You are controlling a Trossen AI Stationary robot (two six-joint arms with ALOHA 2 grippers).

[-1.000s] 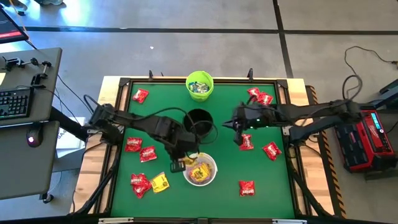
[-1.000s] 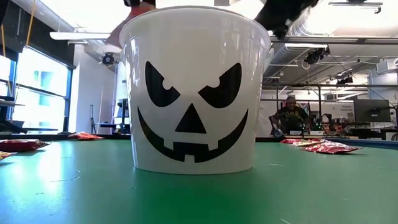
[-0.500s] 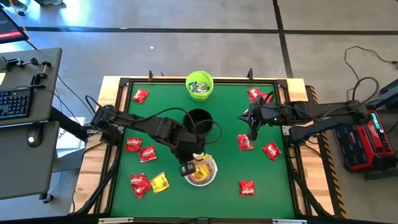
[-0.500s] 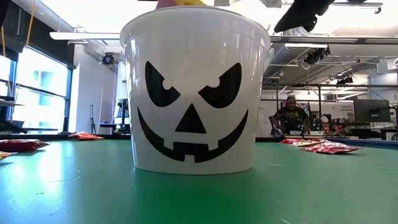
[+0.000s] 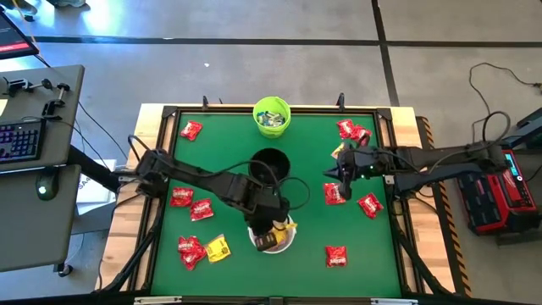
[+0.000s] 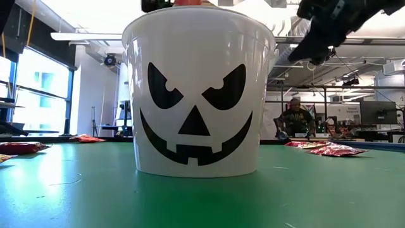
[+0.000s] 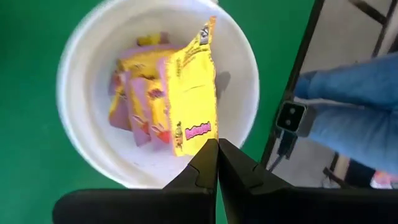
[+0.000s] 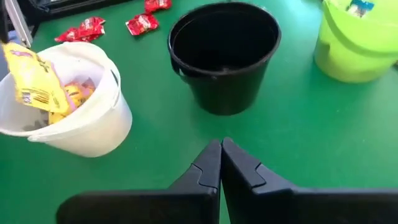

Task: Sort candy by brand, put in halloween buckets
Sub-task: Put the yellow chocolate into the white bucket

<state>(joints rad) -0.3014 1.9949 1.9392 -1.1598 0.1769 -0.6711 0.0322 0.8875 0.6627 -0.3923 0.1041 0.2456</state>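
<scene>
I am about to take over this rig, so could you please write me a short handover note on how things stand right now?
Left gripper: shut on a yellow packet, held over the white bucket, which already holds yellow packets.
Right gripper: shut, empty, above the mat near the black bucket.
Green bucket: at the far edge, with some pale packets inside.
Black bucket: looks empty.
Left to do: release the yellow packet; two more yellows and the red packets lie around the mat.
</scene>
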